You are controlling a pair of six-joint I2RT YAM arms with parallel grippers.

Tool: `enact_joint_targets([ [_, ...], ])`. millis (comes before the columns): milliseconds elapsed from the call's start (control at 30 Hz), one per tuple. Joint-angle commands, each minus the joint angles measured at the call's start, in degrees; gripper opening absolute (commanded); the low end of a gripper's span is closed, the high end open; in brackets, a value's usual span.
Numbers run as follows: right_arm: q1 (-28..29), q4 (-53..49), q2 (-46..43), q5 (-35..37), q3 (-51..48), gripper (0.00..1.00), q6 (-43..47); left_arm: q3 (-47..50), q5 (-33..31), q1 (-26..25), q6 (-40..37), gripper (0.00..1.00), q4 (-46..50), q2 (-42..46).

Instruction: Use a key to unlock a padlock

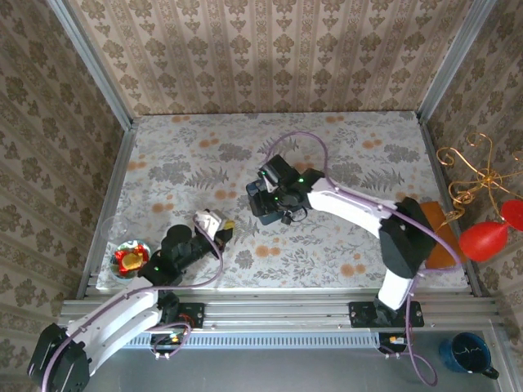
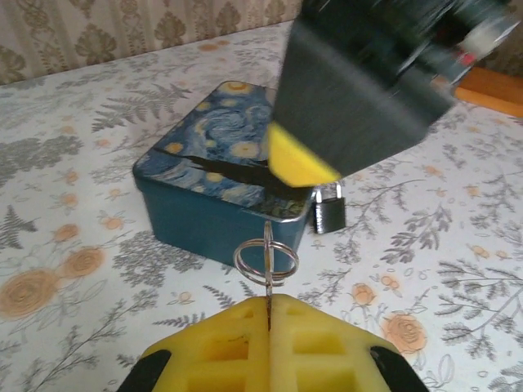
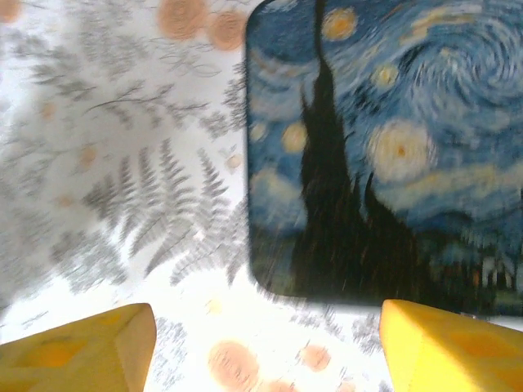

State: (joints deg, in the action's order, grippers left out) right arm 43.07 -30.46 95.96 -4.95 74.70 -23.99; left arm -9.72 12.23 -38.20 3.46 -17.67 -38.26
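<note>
The blue tin (image 2: 204,155) and overhanging right gripper (image 3: 265,347) crowd the padlock (image 2: 329,214); bare table (image 2: 458,269) lies alongside.

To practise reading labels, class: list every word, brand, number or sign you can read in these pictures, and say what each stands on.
No text can be read.
Blue tin: painted swirls and stars, no words.
Padlock: any marking on its dark body is too small to read.
Dark mug: a pale squiggle, no legible letters.
</note>
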Motion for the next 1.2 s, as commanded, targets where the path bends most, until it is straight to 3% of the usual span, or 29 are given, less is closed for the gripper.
enact_joint_targets([
  [0, 0.4, 4.6, -9.9, -7.7, -6.2, 0.68, 2.5, -1.7, 5.9, -0.2, 1.2, 0.0, -1.1, -3.1],
  [133, 2.6, 12.0, -25.7, -7.0, -17.5, 0.68, 13.7, -5.7, 10.3, -3.1, 1.7, 0.0, -0.2, -7.3],
  [233, 2.5, 20.8, -35.2, -10.5, -28.1, 0.69, 22.0, -8.0, 13.3, -5.8, 2.0, 0.0, -1.2, -9.7],
  [300, 2.5, 26.8, -40.4, -12.4, -35.4, 0.76, 26.3, -10.7, 15.2, -7.3, 1.5, 0.0, -0.1, -12.8],
  [400, 2.5, 32.2, -45.1, -12.4, -42.5, 0.84, 29.0, -15.0, 17.5, -8.8, 0.7, 0.0, 2.2, -17.1],
  [567, 2.2, 34.7, -45.3, -19.2, -45.1, 0.84, 29.4, -22.3, 20.7, -11.6, -4.4, 0.0, 9.9, -21.1],
  [700, 0.7, 35.3, -45.1, -24.2, -45.5, 0.78, 28.8, -27.3, 20.3, -13.0, -11.1, 0.0, 20.3, -21.6],
  [867, -0.3, 38.0, -45.0, -26.3, -46.6, 0.69, 28.0, -26.9, 21.2, -13.1, -12.9, 0.0, 21.6, -19.8],
  [1000, -0.7, 40.3, -43.8, -26.7, -46.7, 0.43, 26.4, -26.1, 19.7, -14.0, -14.4, 0.0, 22.0, -18.3],
  [1167, -0.8, 40.7, -42.2, -26.9, -46.6, 0.34, 25.9, -25.7, 19.9, -14.3, -14.8, 0.0, 21.2, -17.9],
])
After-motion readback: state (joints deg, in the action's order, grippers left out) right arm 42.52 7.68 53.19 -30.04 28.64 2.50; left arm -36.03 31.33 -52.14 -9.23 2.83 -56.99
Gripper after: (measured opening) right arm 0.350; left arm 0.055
